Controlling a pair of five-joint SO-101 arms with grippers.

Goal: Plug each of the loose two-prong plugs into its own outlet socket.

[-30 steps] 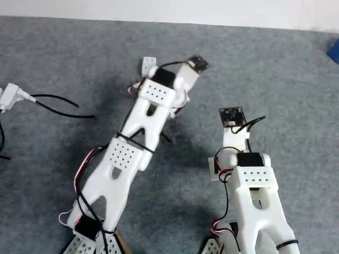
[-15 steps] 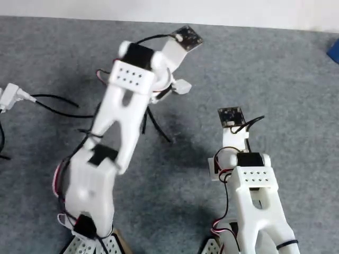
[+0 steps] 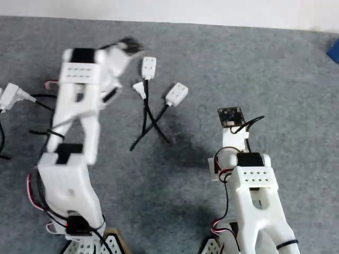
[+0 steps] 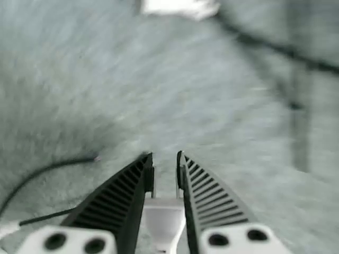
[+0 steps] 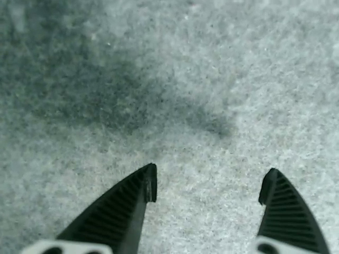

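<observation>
My left gripper [image 4: 164, 159] is shut on a small white plug [image 4: 163, 216] that sits deep between its fingers, above grey carpet. In the high view the left arm [image 3: 80, 84] stands at the far left of the mat. To its right lie three white cable ends on crossing black cables: a socket block [image 3: 149, 66], a small plug [image 3: 139, 89] and another block [image 3: 176, 93]. A white connector [image 3: 8, 97] with a black cable lies at the left edge. My right gripper [image 5: 212, 182] is open over bare carpet, nothing between its fingers.
Grey carpet [image 3: 275, 79] covers the whole table. The right arm [image 3: 253, 185] stands at the lower right, apart from the cables. A blurred white block [image 4: 180, 6] and a dark cable [image 4: 275, 47] lie ahead of the left gripper. A blue corner [image 3: 334, 52] shows at the right edge.
The left arm lifted from the cluster of cable ends and swung far to the left, uncovering them. The right arm has not moved.
</observation>
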